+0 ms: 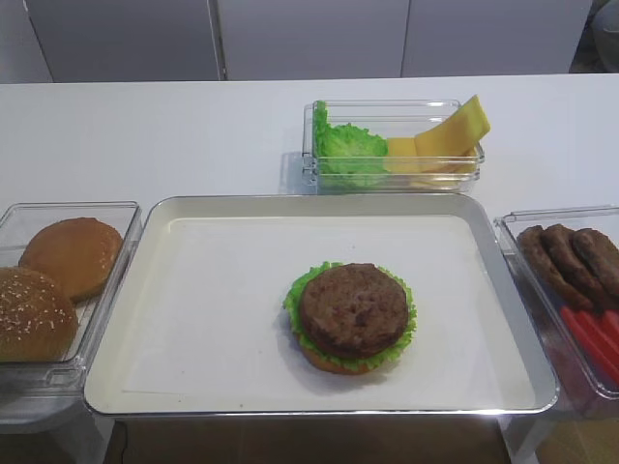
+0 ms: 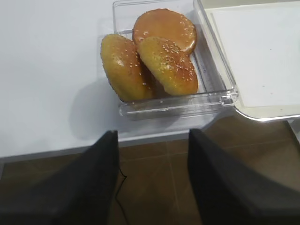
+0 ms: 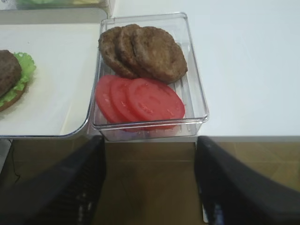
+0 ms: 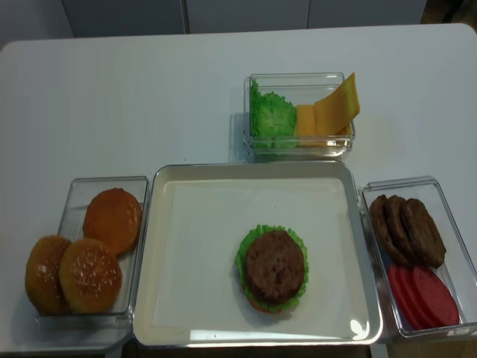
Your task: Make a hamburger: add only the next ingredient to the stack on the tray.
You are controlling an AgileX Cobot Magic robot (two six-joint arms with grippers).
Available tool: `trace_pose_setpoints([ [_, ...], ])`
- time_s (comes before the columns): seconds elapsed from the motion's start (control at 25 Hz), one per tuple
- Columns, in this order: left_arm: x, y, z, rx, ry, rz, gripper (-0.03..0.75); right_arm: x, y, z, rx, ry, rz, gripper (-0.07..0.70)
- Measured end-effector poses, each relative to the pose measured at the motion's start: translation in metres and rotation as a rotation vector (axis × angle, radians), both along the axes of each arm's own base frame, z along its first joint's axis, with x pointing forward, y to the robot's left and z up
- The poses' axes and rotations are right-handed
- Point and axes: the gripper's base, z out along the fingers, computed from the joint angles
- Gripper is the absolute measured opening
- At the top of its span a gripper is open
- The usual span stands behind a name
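Observation:
A dark brown meat patty (image 1: pixel 353 307) lies flat on top of the stack (image 4: pixel 274 267), with frilly green lettuce and the tan bun base showing round its edge. The stack sits front-centre on the silver tray (image 1: pixel 193 290). In the right wrist view the stack (image 3: pixel 10 77) shows at the left edge. My right gripper (image 3: pixel 151 141) is open and empty, hanging off the table's front edge below the box of patties. Below the bun box, my left gripper (image 2: pixel 153 136) is open and empty too, off the table edge. Neither gripper shows in the high views.
A clear box (image 3: pixel 194 89) right of the tray holds three spare patties (image 3: pixel 143 49) and red tomato slices (image 3: pixel 140 101). A clear box (image 2: pixel 220 89) on the left holds three bun halves (image 2: pixel 166 63). Behind the tray stands a box of lettuce (image 1: pixel 348 145) and cheese slices (image 1: pixel 450 130).

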Motion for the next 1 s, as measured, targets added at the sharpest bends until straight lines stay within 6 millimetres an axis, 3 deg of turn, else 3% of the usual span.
trace_pose_setpoints([
  [0.4, 0.0, 0.0, 0.0, 0.0, 0.0, 0.0, 0.356, -0.001, 0.0, -0.001, -0.01, -0.016, 0.007, 0.462],
  [0.6, 0.0, 0.0, 0.0, 0.0, 0.0, 0.0, 0.356, 0.003, 0.003, 0.003, -0.028, -0.087, 0.062, 0.461],
  [1.0, 0.0, 0.0, 0.0, 0.0, 0.0, 0.0, 0.356, 0.004, 0.013, -0.004, -0.012, -0.069, 0.174, 0.419],
])
